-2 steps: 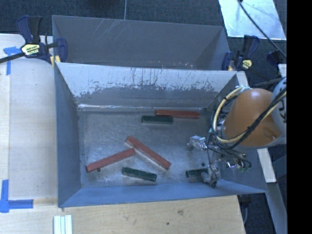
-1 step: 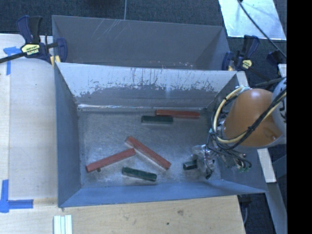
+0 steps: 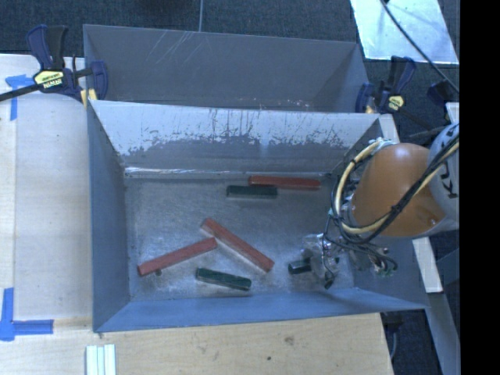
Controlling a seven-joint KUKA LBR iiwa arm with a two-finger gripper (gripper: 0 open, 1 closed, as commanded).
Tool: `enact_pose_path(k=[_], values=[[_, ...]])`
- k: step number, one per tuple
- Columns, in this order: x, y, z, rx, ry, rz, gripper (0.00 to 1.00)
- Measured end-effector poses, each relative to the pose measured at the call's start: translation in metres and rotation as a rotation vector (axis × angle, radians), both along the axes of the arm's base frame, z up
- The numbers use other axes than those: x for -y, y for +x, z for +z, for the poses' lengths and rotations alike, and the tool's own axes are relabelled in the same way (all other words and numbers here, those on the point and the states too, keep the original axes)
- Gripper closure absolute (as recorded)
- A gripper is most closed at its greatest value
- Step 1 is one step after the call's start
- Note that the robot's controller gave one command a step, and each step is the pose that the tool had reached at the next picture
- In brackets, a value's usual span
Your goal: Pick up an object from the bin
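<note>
My gripper (image 3: 323, 260) is low in the bin's front right corner, under the orange wrist cover. Just to its left lies a small dark piece (image 3: 298, 268) on the bin floor, touching or almost touching the gripper. The nearest long thing is a red-brown bar (image 3: 237, 244) lying diagonally at the middle front. A dark green bar (image 3: 223, 279) lies in front of that one, near the front wall.
A second red-brown bar (image 3: 177, 256) lies at the front left, its end meeting the first. At the foot of the back wall lie a dark green bar (image 3: 251, 192) and a red bar (image 3: 285, 182). The right wall slopes up close beside the gripper.
</note>
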State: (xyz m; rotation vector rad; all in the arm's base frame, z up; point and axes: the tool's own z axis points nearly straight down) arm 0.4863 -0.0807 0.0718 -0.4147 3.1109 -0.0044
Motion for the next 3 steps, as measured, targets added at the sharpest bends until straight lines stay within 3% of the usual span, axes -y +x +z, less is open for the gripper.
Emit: enact_pose_path(k=[1, 2, 3], values=[[-0.001, 0.001, 0.0, 0.007, 0.002, 0.0, 0.0], [-0.002, 0.0, -0.001, 0.004, 0.002, 0.003, 1.0], [0.011, 0.027, 0.153, 0.01, 0.0, -0.034, 1.0]])
